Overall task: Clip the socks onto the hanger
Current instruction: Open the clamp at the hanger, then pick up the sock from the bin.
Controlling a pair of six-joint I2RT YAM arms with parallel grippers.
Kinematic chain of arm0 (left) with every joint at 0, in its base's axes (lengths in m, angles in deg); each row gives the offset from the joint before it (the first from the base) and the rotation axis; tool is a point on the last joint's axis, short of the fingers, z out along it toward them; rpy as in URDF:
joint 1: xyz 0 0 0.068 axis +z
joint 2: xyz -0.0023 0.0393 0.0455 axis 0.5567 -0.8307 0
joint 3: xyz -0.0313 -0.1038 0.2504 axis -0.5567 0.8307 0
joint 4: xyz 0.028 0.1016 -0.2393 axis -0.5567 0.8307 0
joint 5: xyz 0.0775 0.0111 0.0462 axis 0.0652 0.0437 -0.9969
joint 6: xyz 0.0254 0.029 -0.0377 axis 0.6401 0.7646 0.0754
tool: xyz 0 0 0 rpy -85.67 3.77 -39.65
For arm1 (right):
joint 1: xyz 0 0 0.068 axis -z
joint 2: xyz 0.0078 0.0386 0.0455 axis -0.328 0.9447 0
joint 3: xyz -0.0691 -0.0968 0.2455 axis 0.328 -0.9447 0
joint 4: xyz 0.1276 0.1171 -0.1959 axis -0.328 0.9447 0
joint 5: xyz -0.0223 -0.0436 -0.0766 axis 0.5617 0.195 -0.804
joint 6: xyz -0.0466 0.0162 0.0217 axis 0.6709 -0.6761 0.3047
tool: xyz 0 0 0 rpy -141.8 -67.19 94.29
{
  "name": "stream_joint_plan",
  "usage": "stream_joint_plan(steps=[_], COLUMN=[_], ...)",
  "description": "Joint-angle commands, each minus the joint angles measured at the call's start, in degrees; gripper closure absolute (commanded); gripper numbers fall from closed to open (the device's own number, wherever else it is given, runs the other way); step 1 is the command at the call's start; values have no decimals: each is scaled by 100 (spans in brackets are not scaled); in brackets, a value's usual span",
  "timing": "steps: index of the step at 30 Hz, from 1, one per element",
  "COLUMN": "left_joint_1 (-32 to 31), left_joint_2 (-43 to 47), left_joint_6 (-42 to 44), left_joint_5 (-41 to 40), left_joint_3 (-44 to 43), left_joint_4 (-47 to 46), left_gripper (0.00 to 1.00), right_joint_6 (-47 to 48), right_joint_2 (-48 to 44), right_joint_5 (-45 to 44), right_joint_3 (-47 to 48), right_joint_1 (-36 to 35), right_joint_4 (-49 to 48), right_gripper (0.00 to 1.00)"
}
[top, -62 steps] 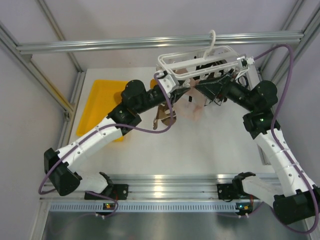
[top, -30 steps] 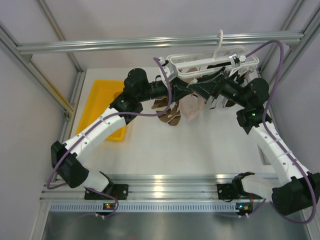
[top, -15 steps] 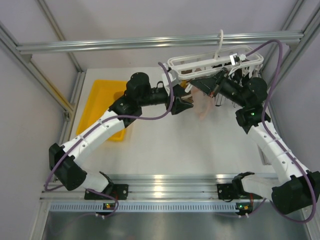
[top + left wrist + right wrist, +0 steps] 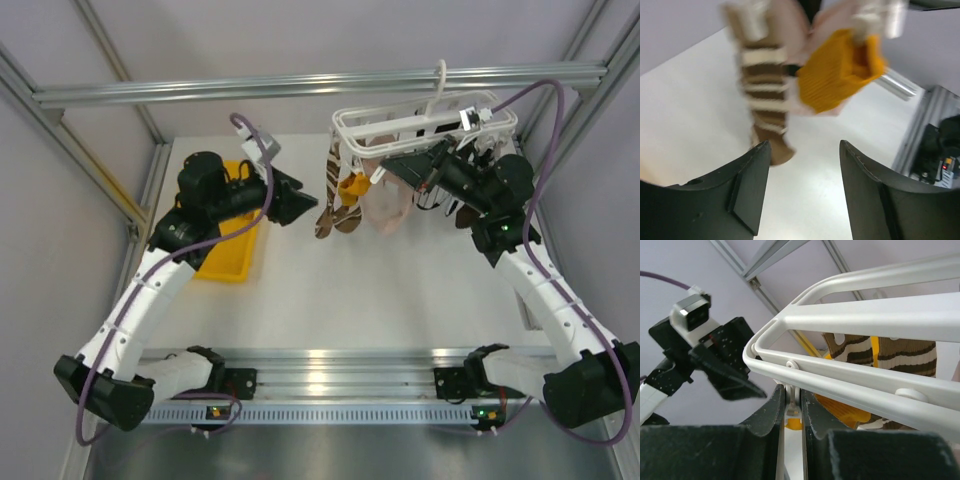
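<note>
The white hanger (image 4: 420,122) hangs by its hook from the aluminium bar. Under its left end dangle the socks: a brown, cream-striped sock (image 4: 328,208), a mustard one (image 4: 351,188) and a pale pink one (image 4: 386,211). My right gripper (image 4: 388,172) is at the hanger's underside. The right wrist view shows my right gripper (image 4: 792,402) shut on a small white clip (image 4: 793,399) beneath the hanger's frame (image 4: 865,315). My left gripper (image 4: 305,203) stands open and empty, left of the socks. The left wrist view shows my left gripper (image 4: 802,165) a little way to the left of the striped sock (image 4: 765,95) and the mustard sock (image 4: 840,70).
A yellow tray (image 4: 215,258) lies at the table's left, partly under my left arm. The long aluminium bar (image 4: 250,88) crosses the back. Cage posts stand at both sides. Dark socks (image 4: 465,212) hang behind my right arm.
My left gripper has opened, let go and drawn back to the left, away from the hanger. My right gripper has shut on a clip. The socks now hang free.
</note>
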Motion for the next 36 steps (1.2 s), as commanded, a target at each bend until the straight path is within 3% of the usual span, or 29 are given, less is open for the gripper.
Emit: stream_joint_plan(steps=[1, 6, 9, 12, 15, 16, 19, 22, 26, 29, 36], left_joint_1=[1120, 2832, 3397, 3487, 3496, 3487, 3522, 3566, 3557, 3549, 3514], left_joint_2=[127, -215, -698, -1155, -1681, -1840, -2526, -3448, -4521, -5110, -5876], left_joint_6=[-226, 634, 1179, 1671, 3477, 4849, 6282, 7067, 7140, 6964, 7157], left_joint_5=[-73, -422, -703, -933, -119, 171, 51, 156, 559, 569, 289], left_joint_3=[33, 138, 226, 323, 297, 279, 104, -720, -2116, -2663, -3052], left_joint_4=[1260, 2220, 2380, 2134, 2438, 2598, 2644, 2916, 2890, 2530, 2398], left_gripper=[38, 39, 42, 41, 43, 43, 42, 42, 44, 44, 45], right_joint_6=[188, 285, 329, 381, 408, 443, 461, 461, 513, 592, 645], right_joint_2=[-118, -136, -145, -145, -127, -118, -83, 4, 49, 40, 93], right_joint_5=[-65, -65, -73, -65, -56, -39, -12, 6, 14, 41, 23], right_joint_3=[174, 156, 156, 156, 165, 183, 209, 262, 314, 332, 376], right_joint_1=[-41, -41, -41, -41, -41, -50, -41, -41, -33, -32, -32], right_joint_4=[23, 155, 217, 261, 314, 331, 340, 358, 437, 516, 648], right_gripper=[100, 100, 100, 100, 100, 100, 100, 100, 100, 100, 100])
